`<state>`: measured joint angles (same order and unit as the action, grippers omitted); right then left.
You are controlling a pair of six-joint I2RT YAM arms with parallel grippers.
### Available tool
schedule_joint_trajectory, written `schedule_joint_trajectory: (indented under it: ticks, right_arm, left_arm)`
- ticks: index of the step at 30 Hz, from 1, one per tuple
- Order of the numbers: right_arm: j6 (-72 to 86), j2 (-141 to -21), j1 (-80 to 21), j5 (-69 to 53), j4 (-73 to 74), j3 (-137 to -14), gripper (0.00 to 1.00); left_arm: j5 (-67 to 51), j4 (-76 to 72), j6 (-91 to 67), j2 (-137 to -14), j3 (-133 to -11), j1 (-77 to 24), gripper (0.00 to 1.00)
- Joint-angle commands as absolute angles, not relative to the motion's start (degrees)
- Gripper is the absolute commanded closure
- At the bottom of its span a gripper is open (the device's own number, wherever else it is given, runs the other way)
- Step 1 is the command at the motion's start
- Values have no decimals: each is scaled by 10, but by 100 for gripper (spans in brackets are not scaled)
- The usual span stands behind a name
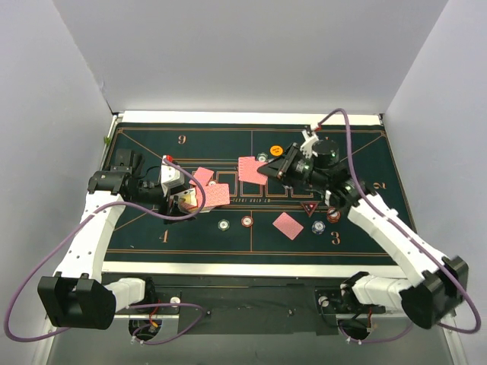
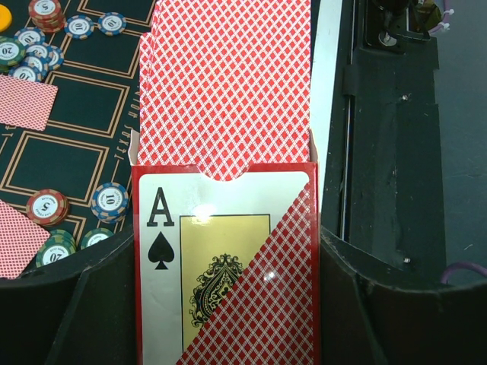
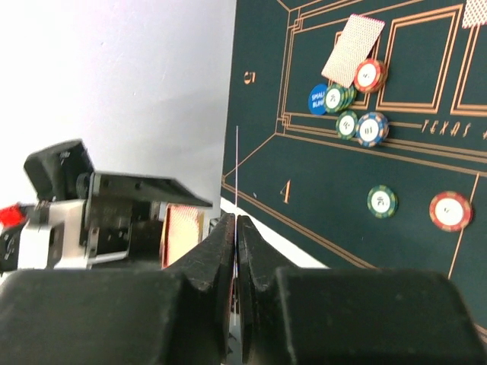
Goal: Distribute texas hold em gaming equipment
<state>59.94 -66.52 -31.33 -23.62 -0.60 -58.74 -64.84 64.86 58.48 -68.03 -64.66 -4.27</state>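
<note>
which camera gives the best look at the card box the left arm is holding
Left wrist: the card box fills the frame, ace of spades clear, red-backed cards sticking out the top. The top external view shows it small and partly hidden; the right wrist view shows only a sliver of red.

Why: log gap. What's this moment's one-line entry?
left gripper: shut on card box | right gripper: shut on card | step: dealing

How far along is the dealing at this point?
Done: several face-down cards and chips lie spread over the mat, and the orange button is out. In hand: the left gripper clamps the card box, while the right gripper pinches a single card edge-on. Left: the remaining deck sticks out of the box, so more dealing looks likely.
</note>
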Motion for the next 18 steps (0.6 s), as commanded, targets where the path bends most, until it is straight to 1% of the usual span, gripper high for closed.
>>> schedule_joint_trajectory:
  ticks: [1,2,5,9,10,13,18]
  right_arm:
    - [593,-778,-300,-284,-83,-623,100]
    - [597,-799,-301,-289,-104,-629,100]
    - [613,-915,-302,-315,-154,-671,100]
    - [635,-1058,-311,-342,-196,-769,100]
    - [635,-1078,-315,-343,-199,-804,100]
    - [635,-1189,-330,-345,-182,-894,100]
    - [638,-1330,-359,-325,-128,-1078,100]
  left_arm:
    - [-688,643,579,-665,-673,-39,100]
    - [-689,644,578,-667,-673,-39,100]
    - [-690,643,576,-666,-676,-39,100]
    - [-692,640,571,-664,-673,-39,100]
    - [-691,639,569,-663,-673,-39,100]
    - [-689,635,562,-661,-674,-39,100]
    - [-689,621,545,-657,-671,-38,100]
